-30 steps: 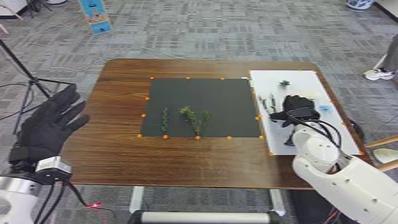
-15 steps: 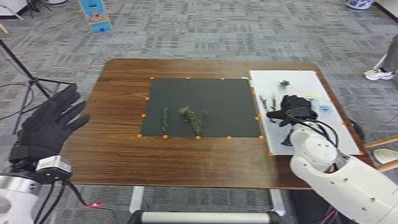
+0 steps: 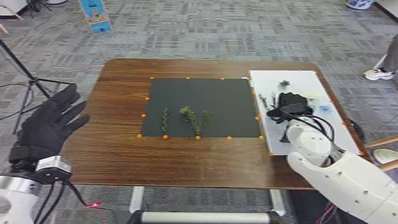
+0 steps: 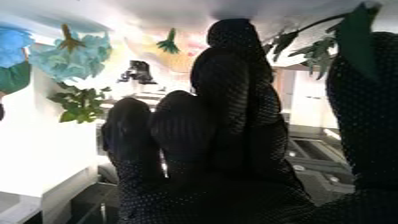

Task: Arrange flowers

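- Right hand [image 3: 291, 106]: positioned over the white sheet [image 3: 277, 76] along the right edge of the bench [image 3: 178, 162]. Fingers nearly closed, thumb standing a little apart from them; nothing seen in its hold.
- Pale blue flower [image 3: 326, 108]: on the sheet, just beside the hand, between it and the bench's right edge.
- Pale yellow flower [image 3: 310, 94]: beside the hand, towards the bench's far right corner.
- Small green piece [image 3: 284, 83]: beyond the hand, near the sheet's far edge.
- Dark leaf [image 4: 358, 42]: right wrist view, in front of the thumb; contact cannot be determined.
- Green sprigs [image 3: 190, 116]: three, side by side on the black mat [image 3: 233, 97], well apart from the hand, towards the mat's near edge.
- Left hand [image 3: 44, 127]: open, off the bench's left edge, holding nothing.
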Available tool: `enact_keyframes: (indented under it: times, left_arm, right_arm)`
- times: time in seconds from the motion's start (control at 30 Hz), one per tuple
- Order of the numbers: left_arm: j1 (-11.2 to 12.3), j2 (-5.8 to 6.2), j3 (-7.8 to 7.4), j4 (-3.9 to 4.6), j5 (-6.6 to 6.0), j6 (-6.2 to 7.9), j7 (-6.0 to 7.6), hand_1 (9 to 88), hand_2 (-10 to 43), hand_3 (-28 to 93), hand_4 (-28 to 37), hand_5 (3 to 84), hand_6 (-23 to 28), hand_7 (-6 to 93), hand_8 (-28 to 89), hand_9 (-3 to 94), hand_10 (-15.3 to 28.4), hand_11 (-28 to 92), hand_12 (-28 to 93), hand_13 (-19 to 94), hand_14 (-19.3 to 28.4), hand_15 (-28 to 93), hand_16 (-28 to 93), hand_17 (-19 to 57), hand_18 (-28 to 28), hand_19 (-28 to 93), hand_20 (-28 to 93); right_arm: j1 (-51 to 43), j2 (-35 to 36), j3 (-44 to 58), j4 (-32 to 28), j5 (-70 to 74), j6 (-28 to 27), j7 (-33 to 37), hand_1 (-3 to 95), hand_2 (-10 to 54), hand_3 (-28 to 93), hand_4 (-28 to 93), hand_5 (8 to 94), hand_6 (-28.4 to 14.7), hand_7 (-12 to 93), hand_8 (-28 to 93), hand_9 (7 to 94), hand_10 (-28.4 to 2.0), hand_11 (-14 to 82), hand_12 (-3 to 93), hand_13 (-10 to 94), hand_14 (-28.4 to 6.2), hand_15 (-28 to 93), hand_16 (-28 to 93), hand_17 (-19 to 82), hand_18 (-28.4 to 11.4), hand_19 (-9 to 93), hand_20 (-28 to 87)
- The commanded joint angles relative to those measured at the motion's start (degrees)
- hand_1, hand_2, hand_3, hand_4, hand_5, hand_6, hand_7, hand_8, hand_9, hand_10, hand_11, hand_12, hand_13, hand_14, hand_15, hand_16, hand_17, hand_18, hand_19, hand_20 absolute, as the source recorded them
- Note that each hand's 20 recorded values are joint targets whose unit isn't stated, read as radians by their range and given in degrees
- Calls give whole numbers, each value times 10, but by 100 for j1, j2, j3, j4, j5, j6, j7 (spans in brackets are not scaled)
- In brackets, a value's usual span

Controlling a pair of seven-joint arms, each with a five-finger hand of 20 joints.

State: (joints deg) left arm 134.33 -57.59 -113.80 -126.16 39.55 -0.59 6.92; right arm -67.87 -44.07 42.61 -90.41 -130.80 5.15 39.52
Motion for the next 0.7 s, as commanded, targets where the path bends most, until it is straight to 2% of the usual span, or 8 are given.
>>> enact_keyframes:
  times: [0.03,0.1,0.27,0.43,0.7]
  left_arm:
    - [61,-22,-54,-40,-33,3,-1,244,-95,644,-283,229,10,168,-94,178,81,110,188,133,113,111,59,-117,179,358,91]
    - [65,-31,-55,-44,-25,21,5,245,-95,642,-283,229,11,168,-94,178,81,110,188,133,112,111,59,-117,179,358,91]
    - [74,-29,-65,-46,-33,23,10,243,-95,644,-283,230,10,167,-94,178,80,109,188,134,113,111,59,-117,179,358,91]
    - [82,-32,-76,-56,-34,27,6,243,-95,645,-283,230,10,168,-95,178,80,110,188,135,112,114,59,-117,179,359,91]
    - [107,-29,-103,-70,-37,42,28,242,-95,644,-283,230,10,168,-95,178,79,111,187,135,113,114,56,-116,178,359,90]
  right_arm:
    - [-240,-170,-291,-32,213,-495,-233,349,-95,722,-283,741,9,442,90,805,-104,548,372,755,-75,776,379,468,-204,932,602]
    - [-265,-176,-225,-132,409,-668,-396,397,-95,705,-282,741,10,443,166,807,-103,556,372,756,-77,781,382,468,-205,932,607]
    - [-351,-184,-137,-388,768,-930,-614,472,-95,734,-270,746,12,449,185,810,-100,558,376,758,-78,785,383,470,-203,932,614]
    - [-422,-204,-110,-561,854,-909,-761,481,-95,756,-259,750,3,446,192,812,-98,564,385,762,-77,790,384,476,-206,932,628]
    - [-487,-320,48,-883,1085,-1166,-730,457,-95,783,-194,761,0,462,208,825,-96,583,404,778,-77,809,388,498,-208,932,671]
